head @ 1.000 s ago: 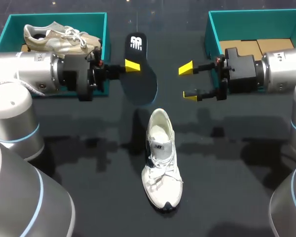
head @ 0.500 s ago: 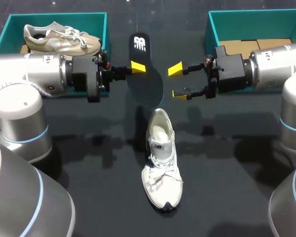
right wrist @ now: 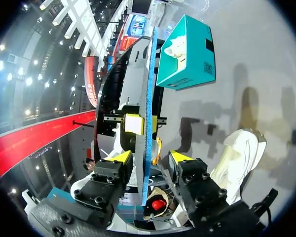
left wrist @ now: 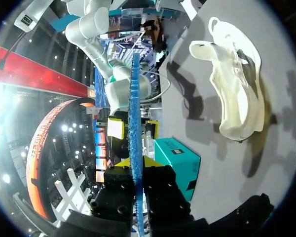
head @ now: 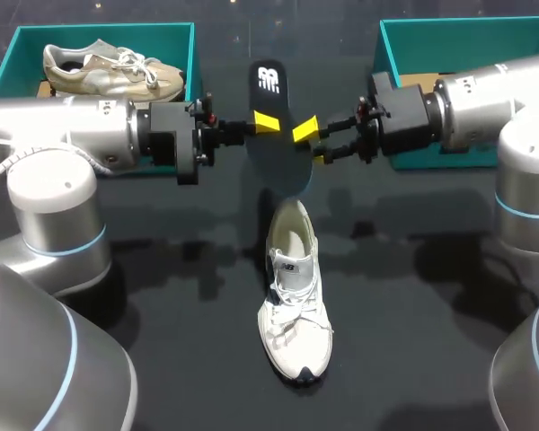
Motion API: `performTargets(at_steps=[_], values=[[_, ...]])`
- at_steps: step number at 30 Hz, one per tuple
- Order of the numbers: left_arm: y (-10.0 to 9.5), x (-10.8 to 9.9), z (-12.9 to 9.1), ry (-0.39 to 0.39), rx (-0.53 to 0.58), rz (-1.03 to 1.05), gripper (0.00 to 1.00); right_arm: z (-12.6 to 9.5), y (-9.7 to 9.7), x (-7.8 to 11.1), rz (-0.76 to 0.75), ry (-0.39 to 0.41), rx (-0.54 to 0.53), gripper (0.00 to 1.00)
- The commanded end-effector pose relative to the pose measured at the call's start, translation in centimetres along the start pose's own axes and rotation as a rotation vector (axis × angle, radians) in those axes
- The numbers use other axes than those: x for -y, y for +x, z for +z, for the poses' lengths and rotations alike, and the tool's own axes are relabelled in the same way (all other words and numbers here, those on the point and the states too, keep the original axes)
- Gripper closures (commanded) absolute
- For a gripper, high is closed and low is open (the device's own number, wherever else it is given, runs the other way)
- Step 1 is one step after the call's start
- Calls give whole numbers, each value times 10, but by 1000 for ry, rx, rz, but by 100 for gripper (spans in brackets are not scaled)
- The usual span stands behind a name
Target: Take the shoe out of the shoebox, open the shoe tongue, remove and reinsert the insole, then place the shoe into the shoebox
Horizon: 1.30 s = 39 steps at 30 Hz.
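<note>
Now | left shoebox [head: 171, 40]: beige shoe [head: 112, 72] | right shoebox [head: 449, 49]: cardboard [head: 424, 78]

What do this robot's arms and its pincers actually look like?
Both the left arm and right arm are thick silver tubes with rounded joints ringed by thin light-blue bands. The left gripper and right gripper have boxy black bodies and two slim fingers tipped bright yellow.

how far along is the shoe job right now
Done: shoe out on the table, insole removed. In hand: left gripper holds the insole, open right gripper straddling it. Left: reinsert the insole, put shoe into the shoebox.
</note>
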<state>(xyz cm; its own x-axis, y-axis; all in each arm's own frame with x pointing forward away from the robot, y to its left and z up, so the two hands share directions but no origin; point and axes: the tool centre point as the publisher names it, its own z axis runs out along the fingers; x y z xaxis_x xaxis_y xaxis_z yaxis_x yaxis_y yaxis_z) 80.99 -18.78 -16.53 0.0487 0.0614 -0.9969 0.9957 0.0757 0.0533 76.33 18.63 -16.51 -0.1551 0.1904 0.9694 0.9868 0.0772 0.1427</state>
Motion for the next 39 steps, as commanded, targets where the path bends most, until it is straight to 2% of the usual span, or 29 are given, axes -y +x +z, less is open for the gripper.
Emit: performTargets(at_steps=[1,5,9,15,32,36,39], values=[[3,-3,8,4,2,8,100,2,-1,-2,-3,13,-1,61],[5,-3,11,7,2,16,100,4,-2,-1,-8,22,-12,66],[5,-2,14,10,5,21,100,5,-3,1,-13,27,-25,65],[4,-1,17,7,9,25,100,7,-3,3,-17,30,-33,69],[5,3,16,-11,11,32,100,14,-3,4,-16,33,-50,79],[4,5,16,-10,13,32,100,15,-2,4,-16,34,-51,84],[3,6,16,-10,15,35,100,17,-1,5,-16,34,-49,94]])
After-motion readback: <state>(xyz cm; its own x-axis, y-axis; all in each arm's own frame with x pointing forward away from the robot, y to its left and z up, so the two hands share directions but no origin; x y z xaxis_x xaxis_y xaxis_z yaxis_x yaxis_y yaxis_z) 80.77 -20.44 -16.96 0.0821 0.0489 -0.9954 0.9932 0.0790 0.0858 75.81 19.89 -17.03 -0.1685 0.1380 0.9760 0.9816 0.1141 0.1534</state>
